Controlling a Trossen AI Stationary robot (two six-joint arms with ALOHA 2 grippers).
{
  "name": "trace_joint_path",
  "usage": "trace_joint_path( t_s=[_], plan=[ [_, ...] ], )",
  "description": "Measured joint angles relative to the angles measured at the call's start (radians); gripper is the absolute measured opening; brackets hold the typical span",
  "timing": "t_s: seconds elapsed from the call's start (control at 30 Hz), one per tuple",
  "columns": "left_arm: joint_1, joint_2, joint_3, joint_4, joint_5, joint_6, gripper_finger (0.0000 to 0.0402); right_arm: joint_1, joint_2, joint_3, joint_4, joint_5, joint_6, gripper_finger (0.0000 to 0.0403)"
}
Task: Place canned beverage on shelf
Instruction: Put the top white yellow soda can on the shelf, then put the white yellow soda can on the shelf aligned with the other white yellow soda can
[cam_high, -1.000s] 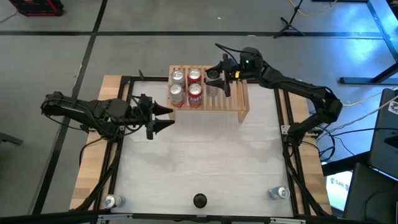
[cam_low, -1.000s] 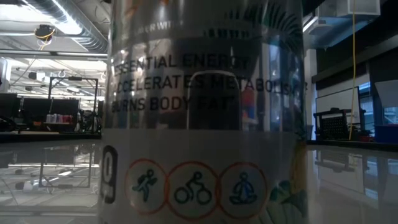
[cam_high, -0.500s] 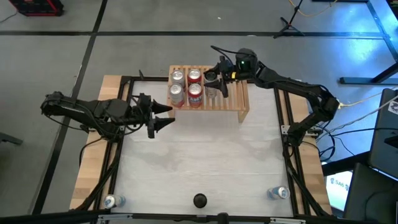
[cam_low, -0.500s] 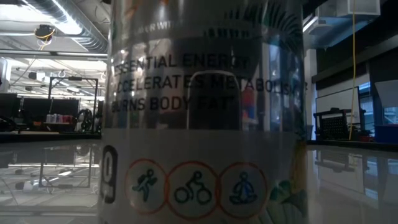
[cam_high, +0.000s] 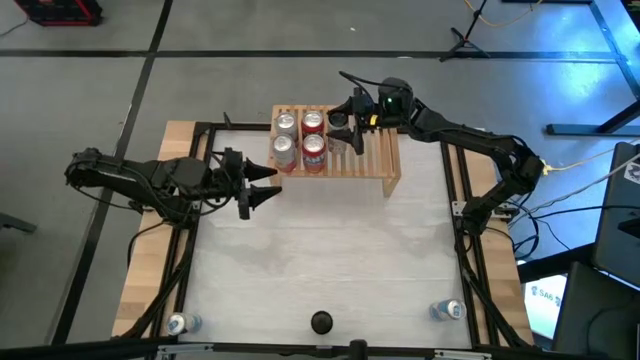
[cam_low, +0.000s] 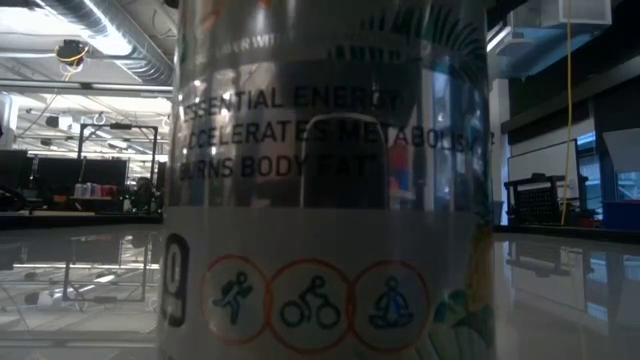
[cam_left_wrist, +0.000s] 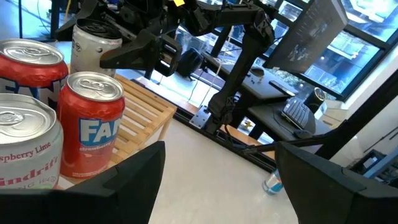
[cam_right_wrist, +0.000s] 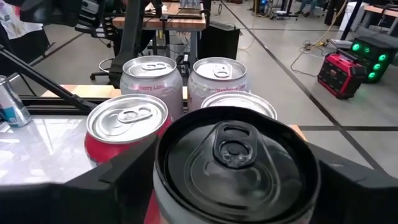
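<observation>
Light wood makes up the shelf (cam_high: 370, 160), a low rack with a slatted top of thin parallel bars, standing at the far edge of the white table (cam_high: 330, 260). Four cans sit in a tight square on its left half: two silver-topped ones (cam_high: 286, 124) at the far and near left, and two red ones (cam_high: 314, 147) just to their right. The fifth can (cam_high: 341, 131), the one being placed, stands on the slats just right of that group. It has a white body in the left wrist view (cam_left_wrist: 93, 43), and from above in the right wrist view its dark lid (cam_right_wrist: 235, 163) with a pull tab fills the space between the fingers.

The right gripper (cam_high: 345, 128) reaches in over the shelf, one finger on each side of this can; the fingers flank it closely, but whether they press on it or stand just clear I cannot tell.

The left gripper (cam_high: 262, 187) hovers over the table near the shelf's left end, its fingers (cam_left_wrist: 124, 186) spread apart with nothing between them.

In the low view a tall can with printed text and three round icons (cam_low: 320, 200) fills most of the frame
</observation>
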Motion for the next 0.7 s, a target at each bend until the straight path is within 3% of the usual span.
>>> trace_joint_path(
  t_s=[0.5, 0.7],
  plan=[
    [0.002, 0.000, 0.000, 0.000, 0.002, -0.001, 0.0300, 0.000, -0.083, 0.000, 0.038, 0.056, 0.006, 0.0330],
    [0.001, 0.000, 0.000, -0.001, 0.044, -0.002, 0.0300, 0.001, -0.144, 0.030, 0.053, 0.053, 0.103, 0.0330]
  ],
)
